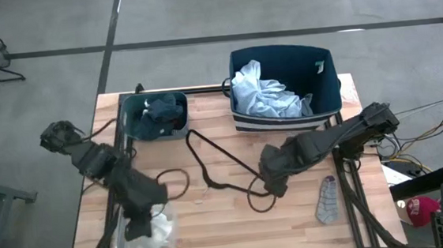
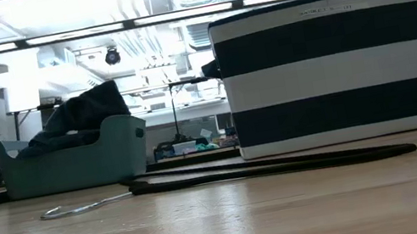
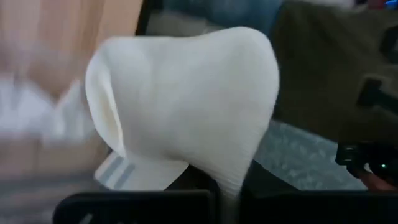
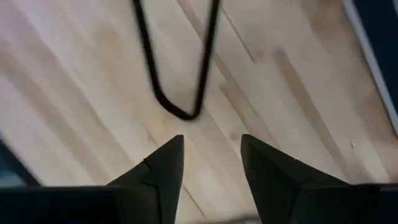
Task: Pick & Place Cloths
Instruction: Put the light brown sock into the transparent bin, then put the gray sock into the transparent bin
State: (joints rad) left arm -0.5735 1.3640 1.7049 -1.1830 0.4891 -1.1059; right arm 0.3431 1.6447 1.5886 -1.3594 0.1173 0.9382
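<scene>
At the desk's near-left corner the left pincer is clamped on what looks like a white sock, while the right pincer, fingers apart and empty, hovers over the black hanger mid-desk.

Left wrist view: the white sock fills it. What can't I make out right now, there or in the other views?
- Left pincer: shut on the white sock, which hides the table below.
- Teal bin: its dark cloths cannot be told apart in the high view.
- Low view: the striped bin wall hides its contents.
</scene>
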